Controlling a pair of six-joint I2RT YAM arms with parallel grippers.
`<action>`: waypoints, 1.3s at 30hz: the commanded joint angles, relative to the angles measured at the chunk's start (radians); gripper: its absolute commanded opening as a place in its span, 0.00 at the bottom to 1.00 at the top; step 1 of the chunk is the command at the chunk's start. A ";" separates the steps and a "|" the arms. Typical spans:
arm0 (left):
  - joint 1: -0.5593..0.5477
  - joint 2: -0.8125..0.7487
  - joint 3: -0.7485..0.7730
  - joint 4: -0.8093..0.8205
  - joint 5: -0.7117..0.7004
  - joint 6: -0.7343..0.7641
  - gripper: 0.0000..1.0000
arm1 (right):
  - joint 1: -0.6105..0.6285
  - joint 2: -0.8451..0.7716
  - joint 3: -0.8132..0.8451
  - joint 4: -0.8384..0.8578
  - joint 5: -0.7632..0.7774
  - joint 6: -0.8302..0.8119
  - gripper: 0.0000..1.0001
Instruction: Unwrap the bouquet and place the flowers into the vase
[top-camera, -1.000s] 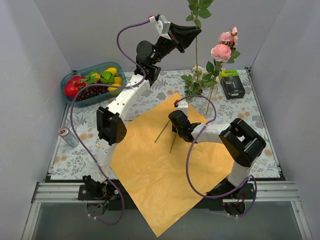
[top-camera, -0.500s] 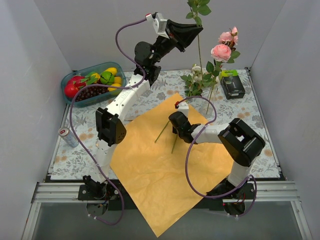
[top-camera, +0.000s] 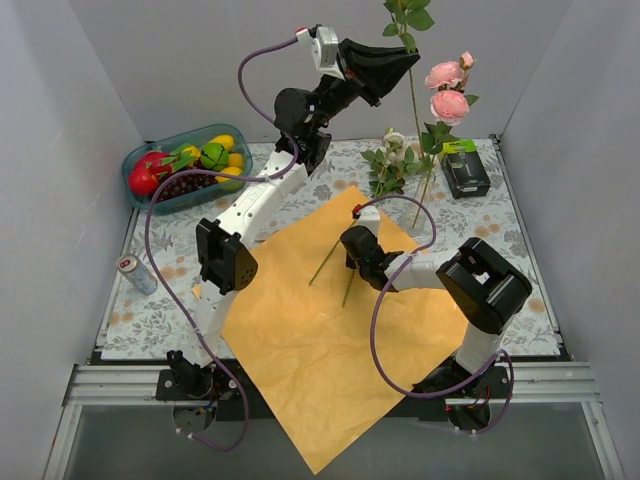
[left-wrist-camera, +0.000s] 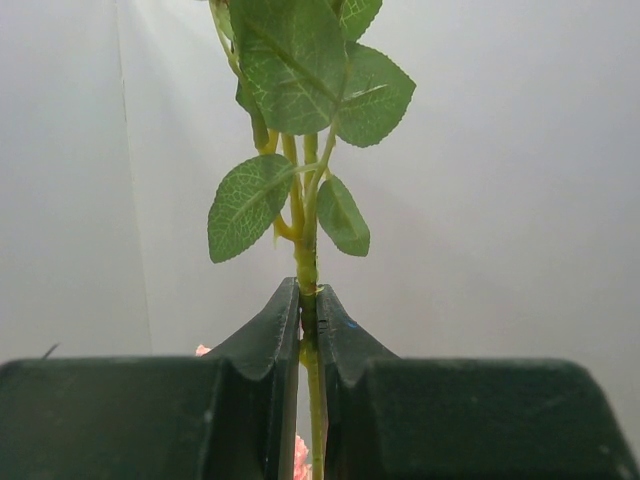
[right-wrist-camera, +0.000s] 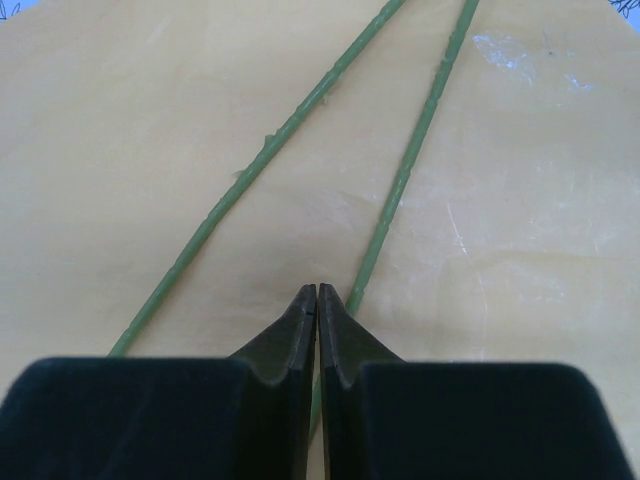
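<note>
Left tool (left-wrist-camera: 308, 300) clenched on an upright rose stem (left-wrist-camera: 305, 262), leaves (left-wrist-camera: 300, 70) just above its tips. Right tool (right-wrist-camera: 317, 292) closed tip to tip over orange paper (right-wrist-camera: 130, 110); two bare stems (right-wrist-camera: 400, 190) lie just ahead.

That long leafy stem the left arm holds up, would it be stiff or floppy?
Probably fairly stiff: the stem stands straight above the left jaws pinching it, without drooping. Likely light, since that narrow pinch alone holds it upright. Reaching far above and below the grip, it might sway if swung quickly.
</note>
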 joint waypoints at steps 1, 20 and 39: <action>-0.003 0.009 0.021 0.015 -0.020 -0.007 0.00 | 0.007 -0.023 -0.046 0.013 -0.025 0.023 0.09; -0.003 0.091 0.025 -0.020 -0.026 0.043 0.00 | 0.019 -0.043 -0.075 0.093 -0.086 0.006 0.01; -0.003 0.105 -0.002 -0.008 -0.054 0.054 0.00 | 0.022 -0.113 -0.111 0.182 -0.080 -0.104 0.01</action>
